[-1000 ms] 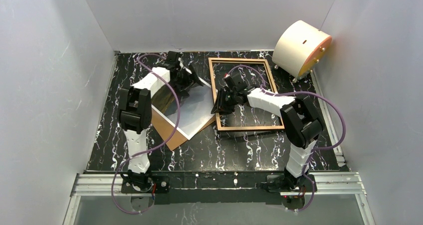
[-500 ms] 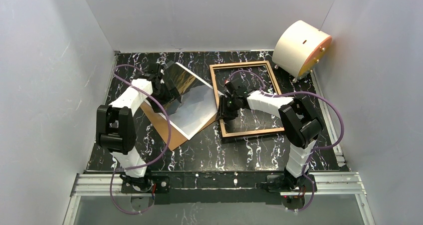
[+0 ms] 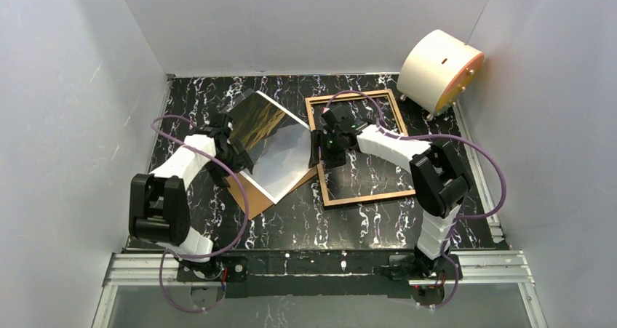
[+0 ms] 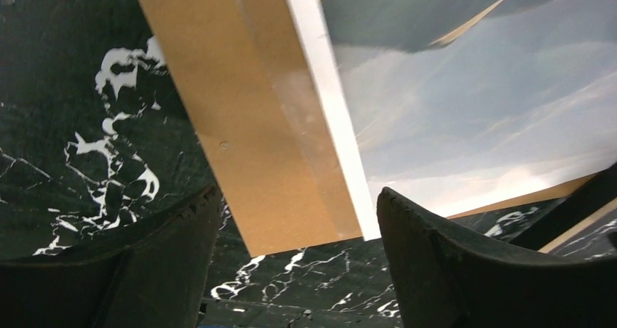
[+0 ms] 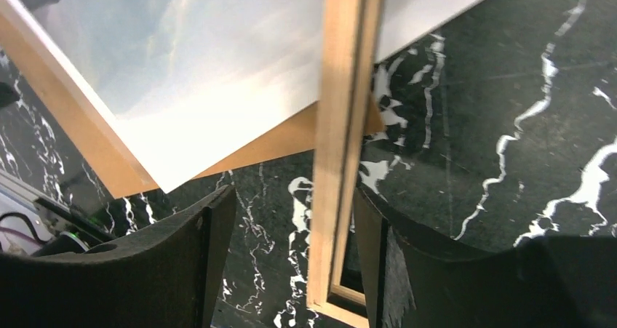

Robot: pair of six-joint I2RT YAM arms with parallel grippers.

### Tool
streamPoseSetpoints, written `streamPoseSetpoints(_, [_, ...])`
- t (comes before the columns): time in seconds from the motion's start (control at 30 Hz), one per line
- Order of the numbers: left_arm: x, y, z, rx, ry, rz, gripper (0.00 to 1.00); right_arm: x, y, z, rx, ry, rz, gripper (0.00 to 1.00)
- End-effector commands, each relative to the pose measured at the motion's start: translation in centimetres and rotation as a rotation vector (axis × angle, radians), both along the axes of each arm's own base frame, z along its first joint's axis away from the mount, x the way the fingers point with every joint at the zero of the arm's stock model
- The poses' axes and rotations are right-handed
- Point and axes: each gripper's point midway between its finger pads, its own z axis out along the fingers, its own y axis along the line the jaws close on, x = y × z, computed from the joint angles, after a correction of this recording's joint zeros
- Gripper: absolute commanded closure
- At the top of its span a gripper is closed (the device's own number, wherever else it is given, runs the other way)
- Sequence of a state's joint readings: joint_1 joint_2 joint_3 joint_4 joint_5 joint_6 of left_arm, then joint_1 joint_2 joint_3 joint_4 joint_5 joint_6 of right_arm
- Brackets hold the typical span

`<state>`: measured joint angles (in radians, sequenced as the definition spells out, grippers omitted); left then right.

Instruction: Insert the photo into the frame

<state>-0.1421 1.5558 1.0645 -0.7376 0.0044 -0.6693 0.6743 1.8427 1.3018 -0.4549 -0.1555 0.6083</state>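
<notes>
photo, a rectangular paper print of golden-brown hills and grey-blue peaks with a white margin (image 3: 273, 145), is lying picture side up just left of the frame. it is resting on a flat brown backing board (image 3: 249, 199), which is showing past the print's edge on the side away from the frame. the frame, a large thin-edged rectangle of light brown wood (image 3: 371, 196), is lying flat on the black marble-patterned table (image 3: 291, 230). in the right wrist view its left rail is crossing over the print's closest corner, so the two are touching there. the right gripper (image 5: 295, 204) is straddling that left rail with its fingers apart and a gap showing on either side, gripping nothing. the left gripper (image 4: 297, 219) is hovering at the side of the print away from the frame, fingers spread wide over the board's edge and the white margin, also holding nothing. the print is looking light, thin and floppy, likely to crease under a hard pinch and to slide on the smooth board. a shallow grip on the white margin, at a corner or edge lifted off the board, is probably the safest hold. the frame is looking stiff, and its rail is the natural place to steady it.
</notes>
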Motion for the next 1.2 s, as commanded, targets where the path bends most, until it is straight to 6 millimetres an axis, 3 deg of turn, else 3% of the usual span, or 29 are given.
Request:
streamPoseSetpoints(0.0, [-2.3, 0.7, -0.9, 0.014, 0.010, 0.018, 0.26, 0.2, 3.5, 3.4, 0.045, -0.132, 0.136, 0.33])
streamPoseSetpoints(0.2, [-0.6, -1.3, -1.5, -0.097, -0.085, -0.004, 0.40, 0.6, 7.3, 3.6, 0.153, -0.125, 0.169, 0.34])
streamPoseSetpoints(0.33, [-0.1, -2.0, -1.8, -0.134, -0.088, 0.002, 0.43, 1.0, 9.0, 3.1, 0.210, -0.101, 0.167, 0.35])
streamPoseSetpoints(0.43, [-1.2, -0.8, -2.6, -0.076, -0.047, 0.043, 0.43, 1.5, 9.8, 2.7, 0.227, -0.093, 0.168, 0.37])
streamPoseSetpoints(0.53, [-2.3, 0.1, -3.2, -0.037, -0.013, 0.068, 0.36, 2.0, 10.1, 2.1, 0.218, -0.092, 0.164, 0.37])
streamPoseSetpoints(0.8, [-2.8, 0.1, -4.6, -0.043, -0.009, 0.070, 0.34, 2.2, 9.8, -1.1, 0.161, -0.063, 0.170, 0.35])
streamPoseSetpoints(1.0, [-3.1, 1.8, -5.3, 0.021, -0.001, 0.104, 0.38, 0.4, 10.9, -2.5, 0.198, -0.006, 0.253, 0.37])
streamPoseSetpoints(1.17, [-3.3, 2.8, -5.4, 0.048, 0.017, 0.129, 0.42, -1.5, 12.6, -2.5, 0.282, 0.026, 0.348, 0.39])
